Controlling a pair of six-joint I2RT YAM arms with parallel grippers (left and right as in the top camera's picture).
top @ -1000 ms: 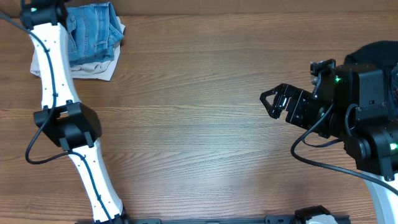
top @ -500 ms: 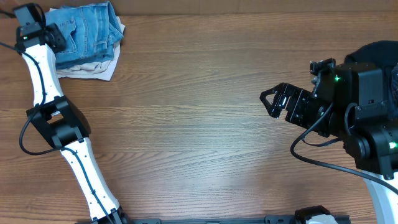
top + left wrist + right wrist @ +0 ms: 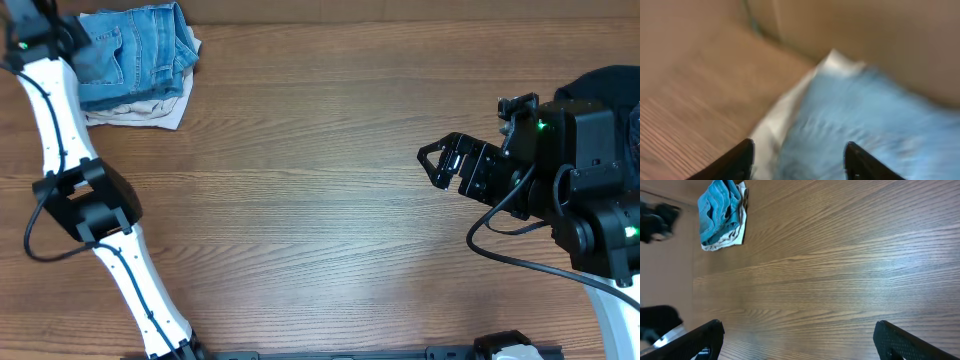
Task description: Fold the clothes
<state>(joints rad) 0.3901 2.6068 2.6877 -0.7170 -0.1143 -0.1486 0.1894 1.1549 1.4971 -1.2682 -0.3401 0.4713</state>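
Note:
The clothes lie as a folded pile at the table's far left corner: light-blue denim jeans [image 3: 140, 50] on top of an off-white garment [image 3: 140, 108]. My left gripper [image 3: 62, 38] hovers at the pile's left edge. In the blurred left wrist view its fingers [image 3: 737, 160] stand apart over the jeans [image 3: 875, 120] and the off-white cloth [image 3: 772, 132], gripping nothing. My right gripper [image 3: 432, 165] hangs wide open over bare wood at the right, far from the pile. The right wrist view shows the jeans [image 3: 720, 212] in the distance.
The wooden table [image 3: 320, 200] stretches between the two arms. The left arm's white links [image 3: 60, 110] run down the left side. A black mass [image 3: 610, 85] sits at the right edge behind the right arm, partly hidden.
The left gripper has drawn back to the left off the jeans and its jaws have parted, uncovering the pile's left side. The right arm has not moved.

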